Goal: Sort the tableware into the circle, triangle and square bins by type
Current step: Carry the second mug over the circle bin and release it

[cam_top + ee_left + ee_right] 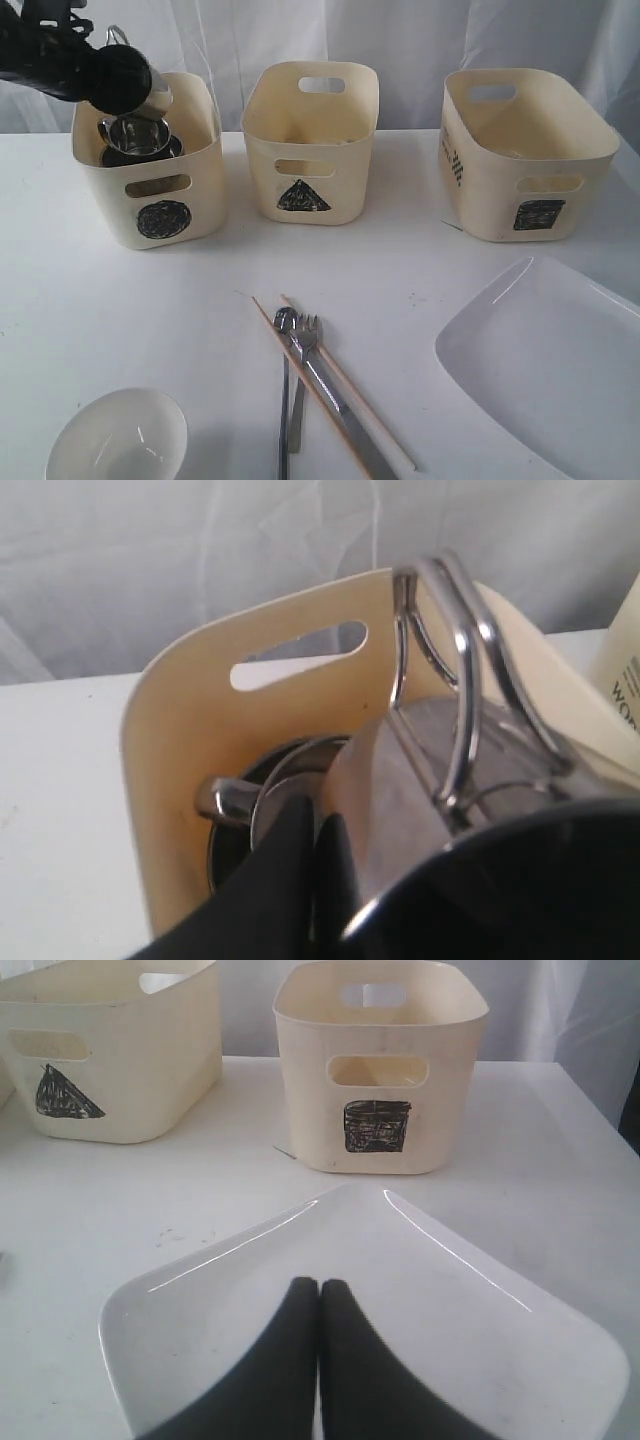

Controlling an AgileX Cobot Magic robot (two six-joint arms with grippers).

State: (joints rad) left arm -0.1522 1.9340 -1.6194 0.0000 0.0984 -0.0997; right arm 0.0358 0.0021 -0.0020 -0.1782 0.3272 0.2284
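Note:
My left gripper (318,815) is shut on the wall of a steel mug (420,770), whose wire handle (460,630) stands up. It holds the mug (152,95) tilted over the circle bin (150,205). Inside that bin a second steel mug (132,135) sits in a black dish (170,150). My right gripper (319,1285) is shut and empty well above the table by the large white plate (430,1300); it is out of the exterior view. The triangle bin (310,150) and square bin (525,160) stand further right.
At the front middle lie the chopsticks (330,400), spoon (284,380), fork (303,365) and knife (350,435) in a loose bundle. A white bowl (117,438) sits front left and the white plate (550,360) front right. A curtain hangs behind the bins.

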